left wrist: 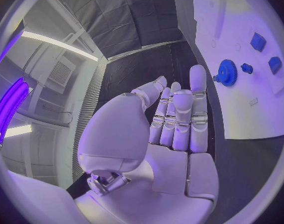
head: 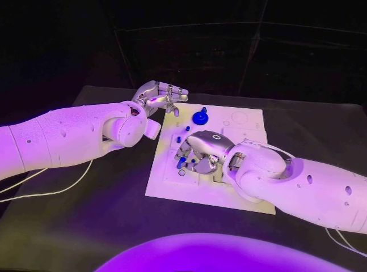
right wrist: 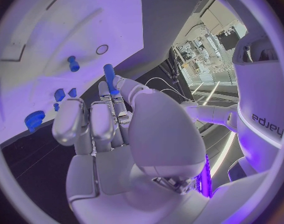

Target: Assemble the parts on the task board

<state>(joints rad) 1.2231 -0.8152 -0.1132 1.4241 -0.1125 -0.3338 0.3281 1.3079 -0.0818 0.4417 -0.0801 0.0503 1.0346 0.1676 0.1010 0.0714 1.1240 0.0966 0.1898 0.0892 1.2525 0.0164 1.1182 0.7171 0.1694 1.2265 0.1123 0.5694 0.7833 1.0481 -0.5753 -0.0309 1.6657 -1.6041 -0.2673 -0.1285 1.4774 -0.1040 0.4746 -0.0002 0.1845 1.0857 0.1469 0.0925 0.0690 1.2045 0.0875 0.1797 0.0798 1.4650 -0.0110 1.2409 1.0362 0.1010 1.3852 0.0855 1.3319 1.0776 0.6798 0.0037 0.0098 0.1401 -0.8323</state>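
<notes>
The task board [head: 232,187] lies in the middle of the black desk [head: 93,226], and the right robot hand [head: 201,152] hangs low over its near-left part, fingers pointing down toward the plate. In the right wrist view that hand [right wrist: 111,129] appears to pinch a blue peg [right wrist: 109,74] at its fingertips [right wrist: 117,92]; the peg's long axis runs on in line with the fingers, out from the hand toward the board, though how firmly it is held is hard to tell from this angle. Just beyond the peg a small round hole [right wrist: 102,49] shows in the white surface, with a loose blue pin [right wrist: 73,63] lying near it, so the coming move likely turns on lining the peg's axis with that hole. The left robot hand [head: 157,96] sits off the board's far-left corner, released, its fingers straight and together, holding nothing [left wrist: 179,119]. A blue gear [head: 200,117] rests on the board's far part, nearer the left hand than the right.
</notes>
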